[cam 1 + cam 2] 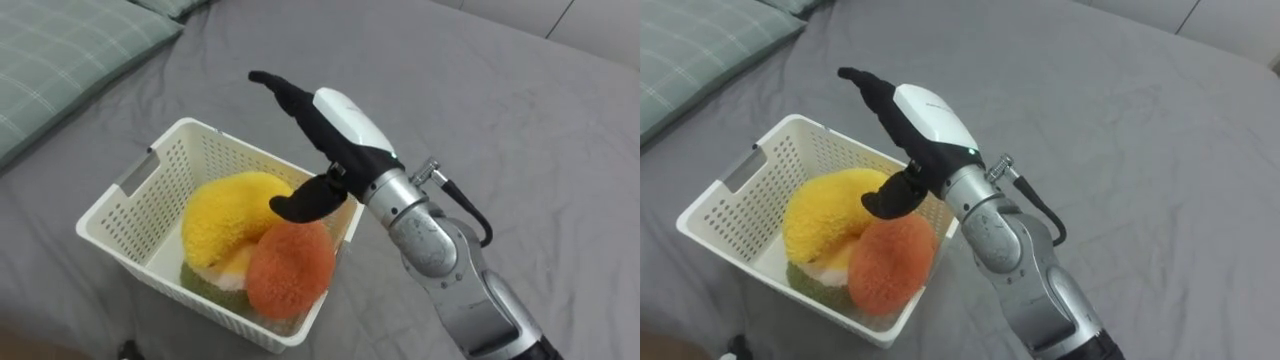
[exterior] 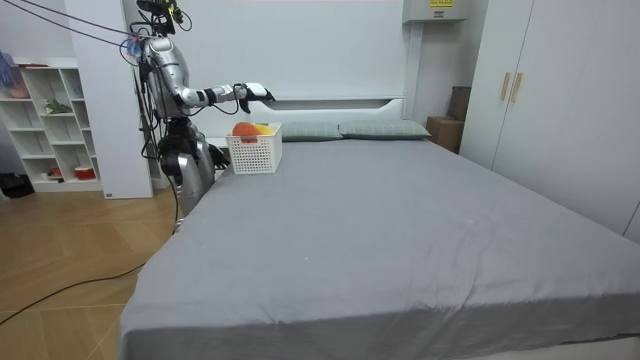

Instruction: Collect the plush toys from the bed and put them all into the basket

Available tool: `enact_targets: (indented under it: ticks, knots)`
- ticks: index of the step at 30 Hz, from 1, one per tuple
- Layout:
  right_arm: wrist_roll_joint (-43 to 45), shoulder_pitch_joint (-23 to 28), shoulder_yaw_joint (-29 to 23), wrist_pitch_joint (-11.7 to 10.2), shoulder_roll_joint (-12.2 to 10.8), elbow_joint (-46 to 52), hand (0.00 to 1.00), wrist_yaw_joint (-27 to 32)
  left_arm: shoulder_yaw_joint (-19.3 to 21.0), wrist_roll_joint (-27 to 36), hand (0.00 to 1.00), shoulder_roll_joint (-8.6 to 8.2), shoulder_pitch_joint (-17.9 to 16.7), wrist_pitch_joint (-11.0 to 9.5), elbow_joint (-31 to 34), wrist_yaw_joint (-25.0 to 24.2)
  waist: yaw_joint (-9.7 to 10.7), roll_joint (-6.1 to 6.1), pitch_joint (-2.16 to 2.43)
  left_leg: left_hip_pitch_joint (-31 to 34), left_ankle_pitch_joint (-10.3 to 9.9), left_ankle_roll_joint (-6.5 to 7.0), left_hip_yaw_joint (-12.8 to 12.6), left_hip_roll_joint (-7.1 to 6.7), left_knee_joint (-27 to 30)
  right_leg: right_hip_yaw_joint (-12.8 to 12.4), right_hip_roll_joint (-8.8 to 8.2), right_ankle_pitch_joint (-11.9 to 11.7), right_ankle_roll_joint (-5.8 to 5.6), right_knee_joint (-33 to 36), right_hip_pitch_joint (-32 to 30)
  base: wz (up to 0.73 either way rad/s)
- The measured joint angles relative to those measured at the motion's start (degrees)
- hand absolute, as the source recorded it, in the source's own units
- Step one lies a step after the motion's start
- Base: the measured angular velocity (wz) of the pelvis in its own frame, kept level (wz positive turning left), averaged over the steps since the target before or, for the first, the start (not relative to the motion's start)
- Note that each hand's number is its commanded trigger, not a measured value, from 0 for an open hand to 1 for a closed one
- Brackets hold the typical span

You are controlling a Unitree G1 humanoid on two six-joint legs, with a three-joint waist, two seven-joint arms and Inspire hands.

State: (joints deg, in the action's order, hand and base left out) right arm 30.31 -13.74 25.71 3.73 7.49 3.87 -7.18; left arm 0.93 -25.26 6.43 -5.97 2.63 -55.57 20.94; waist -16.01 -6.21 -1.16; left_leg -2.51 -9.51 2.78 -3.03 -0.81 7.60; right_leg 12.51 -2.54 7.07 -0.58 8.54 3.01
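Toys (image 1: 230,215) in basket (image 1: 215,155) below outstretched, flat right robot hand (image 1: 345,120).

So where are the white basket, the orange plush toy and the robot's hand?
white basket (image 1: 238,158), left eye view, on its far perforated wall.
orange plush toy (image 1: 290,266), left eye view, on the middle of its round body.
right hand (image 1: 345,120), left eye view, on the white back of the hand.

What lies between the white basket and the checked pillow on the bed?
Only bare grey sheet lies between basket and pillow, seen in the left eye view.
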Motion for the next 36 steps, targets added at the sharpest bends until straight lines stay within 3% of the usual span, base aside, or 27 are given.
enact_targets:
  ticks: [6, 12, 19, 23, 27, 29, 36]
  knots:
    - [-0.5, 1.0, 0.0, 0.0, 0.9, -0.2, 0.0, 1.6, 0.0, 0.0, 0.0, -0.13, 0.0, 0.6, 0.0, -0.1, 0.4, 0.49, 0.12, -0.2, 0.0, 0.0, -0.2, 0.0, 0.1, -0.3, 0.0, 0.0, 0.0, 0.0, 0.0, 0.0]
    - [-3.1, 5.7, -1.6, -0.3, 1.2, -0.2, 0.0, 1.6, 0.6, 0.2, 0.0, -0.26, -0.1, 0.7, -1.4, -0.2, 2.3, 1.17, 0.32, -0.8, 0.0, 0.0, -1.2, 0.05, 0.0, -1.6, 0.02, 0.0, 0.0, 0.0, 0.1, -0.08]
    - [-10.1, 10.8, -10.3, -1.8, 1.4, -0.2, 0.0, 6.9, 2.0, 1.3, 0.0, -0.41, -1.5, 0.6, -2.1, -0.1, 5.2, 2.07, 0.43, -1.2, 0.0, 0.01, -3.3, 0.16, -0.1, -3.3, 0.12, 0.0, 0.02, 0.1, -0.1, -0.14]
    - [-13.3, 13.9, -16.4, -3.7, 1.8, -0.2, 0.0, 10.6, 3.5, 1.2, 0.0, -0.72, -3.0, 0.3, -2.1, -0.2, 8.1, 2.98, 1.12, -1.4, 0.0, 0.04, -3.7, 0.16, -0.1, -3.8, 0.13, -0.1, 0.0, 0.2, 0.0, -0.02]
    - [-15.7, 16.3, -20.8, -4.3, 2.1, -0.9, 0.0, 13.6, 3.5, 1.2, 0.0, -0.48, -4.9, -0.2, -2.1, 0.0, 10.1, 3.55, 1.03, -2.4, -0.1, 0.03, -4.8, 0.35, -0.3, -4.3, 0.27, -0.1, 0.02, 0.3, 0.2, -0.13]
    - [-16.1, 17.5, -23.9, -5.1, 2.1, -4.3, 0.0, 15.3, 3.9, 1.2, 0.0, -0.49, -6.0, -0.2, -2.1, 0.4, 12.0, 3.51, 0.95, -2.9, -0.2, 0.03, -4.8, 0.35, -0.4, -4.4, 0.33, -0.1, 0.03, 0.2, 0.7, 0.0]
    - [-21.1, 18.4, -30.2, -5.2, 2.2, -8.1, 0.0, 18.7, 5.2, 1.1, 0.0, -0.51, -7.8, -0.3, -2.1, 1.1, 14.1, 3.31, 0.98, -3.1, -0.5, -0.03, -5.7, 0.55, -0.2, -5.5, 0.59, -0.1, 0.03, 0.2, 0.6, -0.09]
